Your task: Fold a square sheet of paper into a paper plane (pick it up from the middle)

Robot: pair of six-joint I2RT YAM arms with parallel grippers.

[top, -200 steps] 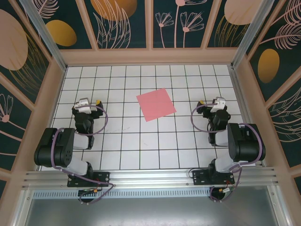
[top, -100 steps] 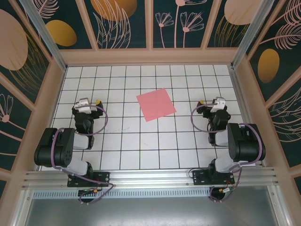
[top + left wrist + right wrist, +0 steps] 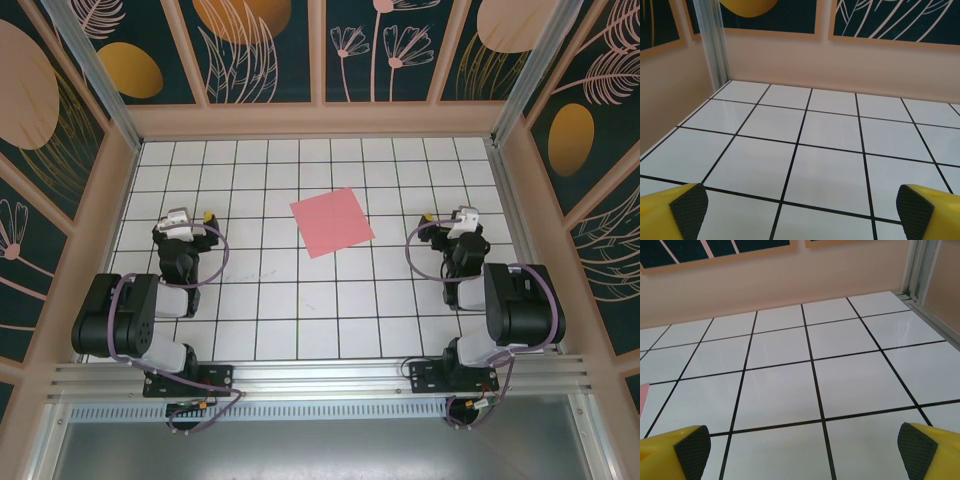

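Note:
The square sheet of paper (image 3: 332, 222) is pink-red and lies flat and unfolded on the white grid table, a little behind the middle, turned slightly askew. A sliver of its edge (image 3: 642, 399) shows at the left border of the right wrist view. My left gripper (image 3: 180, 222) rests low over the table, about three tiles left of the sheet, open with nothing between its yellow fingers (image 3: 675, 210). My right gripper (image 3: 462, 220) sits about two tiles right of the sheet, also open and empty, its fingers (image 3: 927, 452) wide apart over bare tiles.
The white grid table (image 3: 300, 300) is walled in by a tan frame and dark floral panels (image 3: 265, 45) at the back and sides. A metal post (image 3: 714, 42) stands in the far left corner. Both arm bases (image 3: 190, 380) are bolted to the near rail.

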